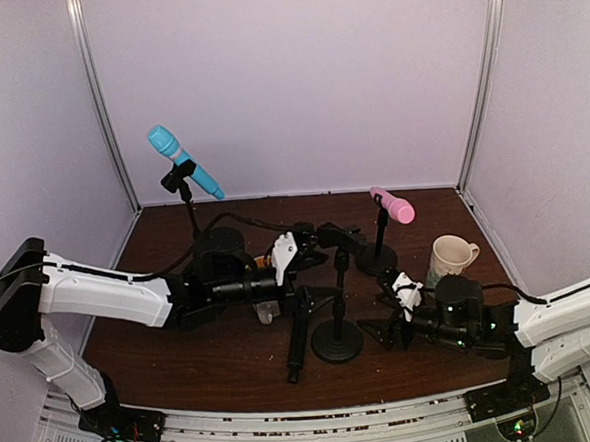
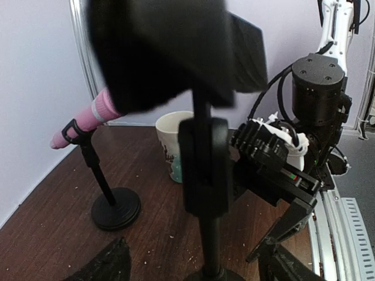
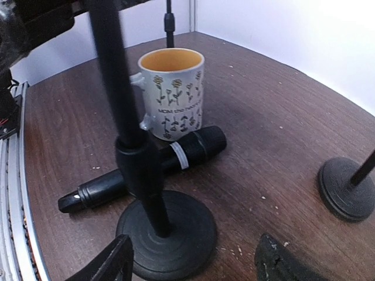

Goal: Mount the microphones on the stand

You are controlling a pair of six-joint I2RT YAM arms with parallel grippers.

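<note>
The black microphone [image 1: 297, 341] lies flat on the table beside the middle stand [image 1: 338, 339]; in the right wrist view the black microphone [image 3: 146, 167] rests behind that stand's base [image 3: 167, 234]. The light blue microphone [image 1: 184, 163] sits clipped in the back left stand. The pink microphone [image 1: 392, 205] sits in the back right stand, and the left wrist view shows the pink microphone [image 2: 88, 117] too. My left gripper [image 2: 193, 266] is open at the middle stand's pole [image 2: 205, 175], under its blurred clip. My right gripper [image 3: 193, 266] is open, low at the base.
A cream mug [image 1: 449, 257] stands at the right behind my right arm. A flowered mug [image 3: 171, 91] stands just left of the black microphone. Another stand's base [image 3: 345, 187] sits to the right in the right wrist view. White walls close the back and sides.
</note>
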